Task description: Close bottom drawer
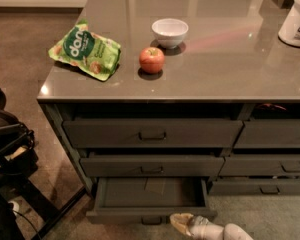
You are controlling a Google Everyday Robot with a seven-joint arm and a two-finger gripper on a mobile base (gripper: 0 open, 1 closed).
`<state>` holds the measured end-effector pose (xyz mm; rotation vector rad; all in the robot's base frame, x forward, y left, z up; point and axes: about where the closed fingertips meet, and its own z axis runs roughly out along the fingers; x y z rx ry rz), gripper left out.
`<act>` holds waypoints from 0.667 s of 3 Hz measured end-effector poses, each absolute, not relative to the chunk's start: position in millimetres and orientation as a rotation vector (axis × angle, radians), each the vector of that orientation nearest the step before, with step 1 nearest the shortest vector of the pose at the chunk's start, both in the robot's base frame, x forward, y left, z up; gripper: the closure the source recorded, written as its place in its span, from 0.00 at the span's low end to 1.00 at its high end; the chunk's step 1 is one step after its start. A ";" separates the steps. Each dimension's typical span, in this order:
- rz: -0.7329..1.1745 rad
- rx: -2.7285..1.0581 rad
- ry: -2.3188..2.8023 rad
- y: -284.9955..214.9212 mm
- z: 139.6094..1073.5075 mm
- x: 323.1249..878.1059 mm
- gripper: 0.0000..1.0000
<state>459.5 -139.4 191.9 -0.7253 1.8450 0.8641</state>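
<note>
The bottom drawer (121, 215) is pulled well out of the left stack, and its front panel lies just to the left of the gripper (183, 222) and at about the same height. It looks like a rigid box on runners, so it should slide straight back rather than bend or tip. Being shallow and nearly empty, it is probably light, and a steady push should be enough to move it.

There is no need to grip anything. The flat face of the front panel is the natural place to push, near the small handle (151, 220) at its middle so the drawer does not skew on its runners. The gripper sits off to the right end of the panel, and a push from there may rack the drawer a little. The panel's finish looks smooth, so a contact point could slip sideways.

The drawer is dark grey, wide and low, with a slim front and a small rectangular pull. A flat grey square (155, 185) lies on its floor, above and to the left of the gripper. The taller middle drawer (151, 166) and top drawer (152, 133) sit shut above it. The slim drawer of the neighbouring stack (262, 188) is up and to the right of the gripper.

The gripper enters low from the right. It is closed.
</note>
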 end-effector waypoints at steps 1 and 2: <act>0.864 -0.725 1.845 -139.2 191.9 457.8 1.00; 0.807 -0.802 1.798 -133.5 196.8 492.6 1.00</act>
